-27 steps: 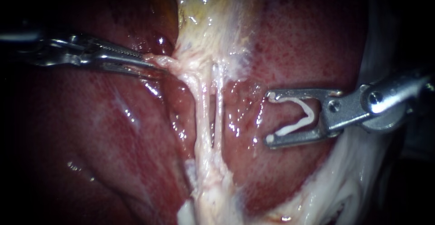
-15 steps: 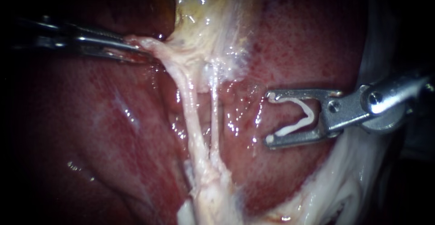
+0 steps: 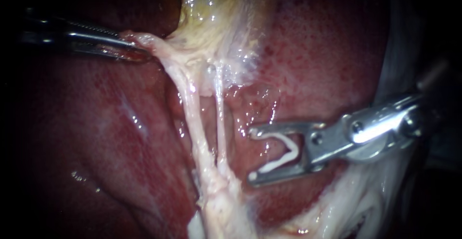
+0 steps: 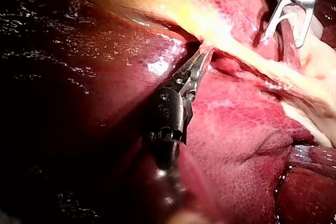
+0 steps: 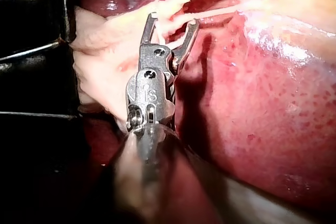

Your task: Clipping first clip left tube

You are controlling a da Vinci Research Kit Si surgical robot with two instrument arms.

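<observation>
The liver (image 3: 110,138) is a broad, wet bed, probably soft and easily bruised, with the yellowish gallbladder (image 3: 216,22) above it. From the gallbladder's neck two thin pale tubes run down. The left tube (image 3: 192,119) is stretched taut, with a narrow window separating it from the right tube (image 3: 220,123). It looks slick and likely to tear, so mid-span seems the best place to clip it. The left tool (image 3: 127,46) is clamped on pale tissue (image 3: 144,41) at the neck. The right tool (image 3: 252,154), spread wide, carries an open white clip (image 3: 292,148) near the right tube, which bars its way.

No readable text, labels, brands, numbers or signs anywhere in these views, except small letters on the tools, 'IS' on the right one.
</observation>
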